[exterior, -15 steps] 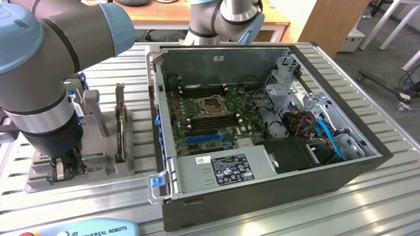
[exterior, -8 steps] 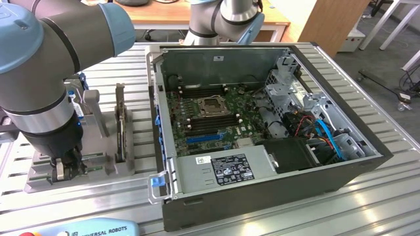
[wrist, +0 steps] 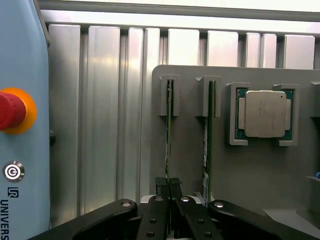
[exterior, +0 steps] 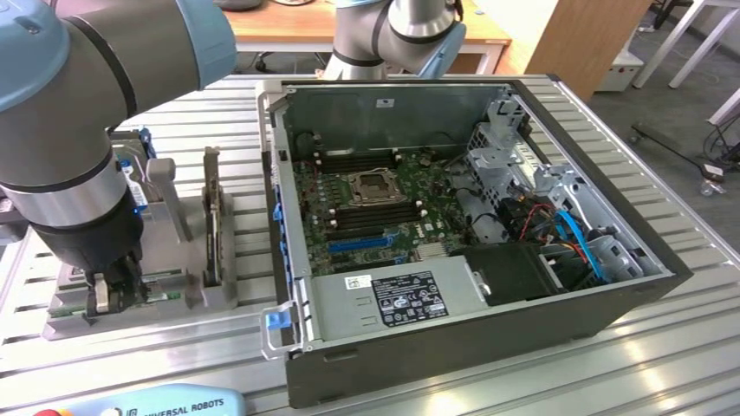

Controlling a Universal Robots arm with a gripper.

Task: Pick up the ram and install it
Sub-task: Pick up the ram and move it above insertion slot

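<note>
The tool is at the grey holder on the exterior view's left side of the table. Its jaws are closed almost fully, pinching the middle of the ram. The ram stands on edge in a slot of the holder. A second stick stands in the next slot, just beside it and parallel. The processor lies flat in a pocket further along the holder.

The table is a ribbed metal surface of parallel grey slats. A control pendant with a red button lies on it near the holder. The open computer case sits on the table beside the holder, with its mainboard exposed.

Beyond the table are a wooden desk and a grey floor.
</note>
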